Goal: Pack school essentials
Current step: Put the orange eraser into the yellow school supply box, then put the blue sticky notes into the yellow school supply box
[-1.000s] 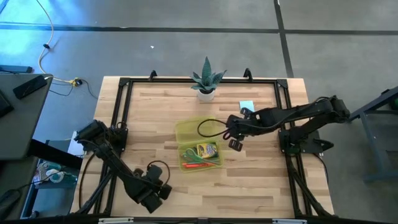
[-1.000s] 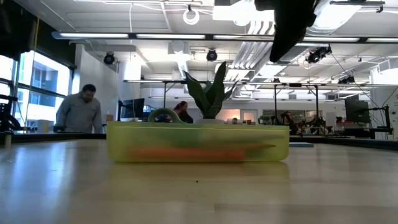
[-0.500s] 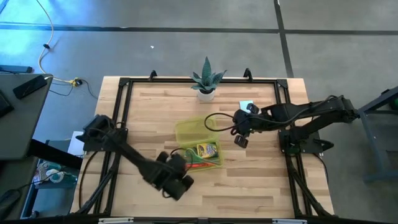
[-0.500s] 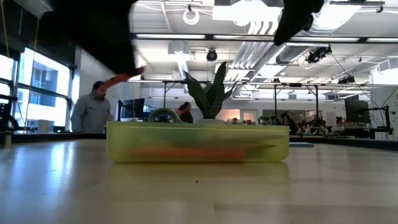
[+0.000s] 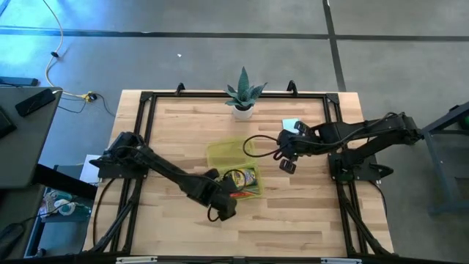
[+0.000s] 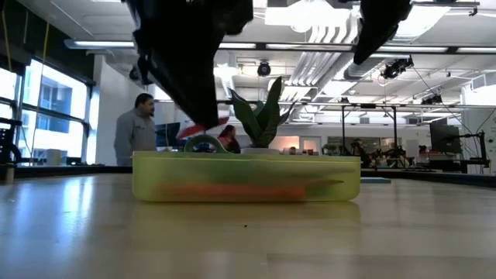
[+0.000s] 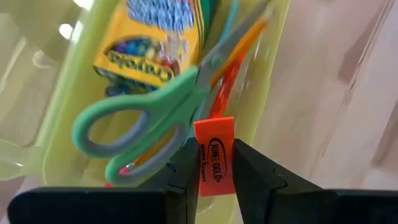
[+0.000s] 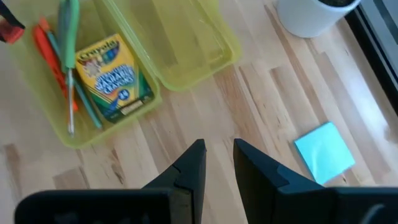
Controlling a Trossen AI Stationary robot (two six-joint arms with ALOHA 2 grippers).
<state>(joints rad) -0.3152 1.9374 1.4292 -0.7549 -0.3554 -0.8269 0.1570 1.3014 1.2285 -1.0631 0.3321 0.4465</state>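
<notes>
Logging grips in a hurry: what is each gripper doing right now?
Left gripper: shut on the small flat red eraser.
Right gripper: empty, fingers close together with a gap; cannot tell.
</notes>
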